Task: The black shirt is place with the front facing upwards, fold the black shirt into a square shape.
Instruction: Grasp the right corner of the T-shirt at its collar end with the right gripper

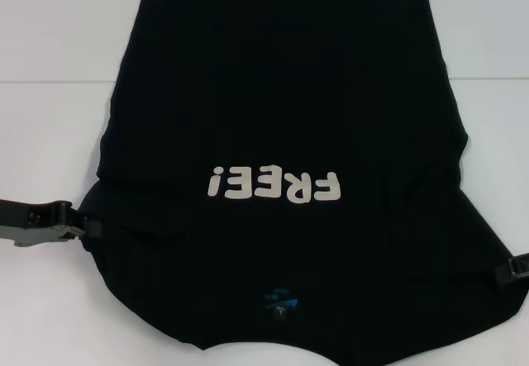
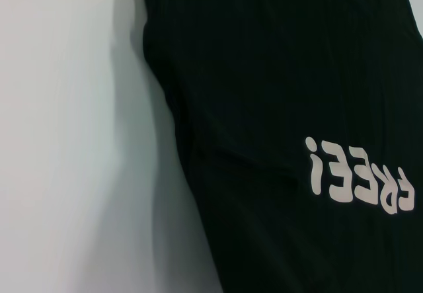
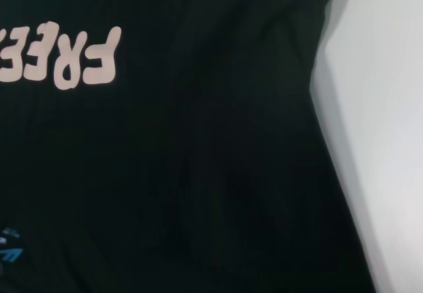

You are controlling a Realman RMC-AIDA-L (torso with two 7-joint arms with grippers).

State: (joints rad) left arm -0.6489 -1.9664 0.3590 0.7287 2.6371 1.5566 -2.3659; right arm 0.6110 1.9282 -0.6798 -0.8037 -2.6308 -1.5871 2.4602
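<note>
Head view: my left pincer [image 1: 87,230] sits at the near-left edge of the black shirt [image 1: 281,110], which lies front-up across the white tabletop [image 1: 58,68], collar nearest me; my right pincer [image 1: 506,273] is at its near-right edge. I cannot tell either pincer's state. Soft, light, floppy cloth, I judge: best gripped at shoulder edges. Only my wrist views show side-edge wrinkles.
</note>
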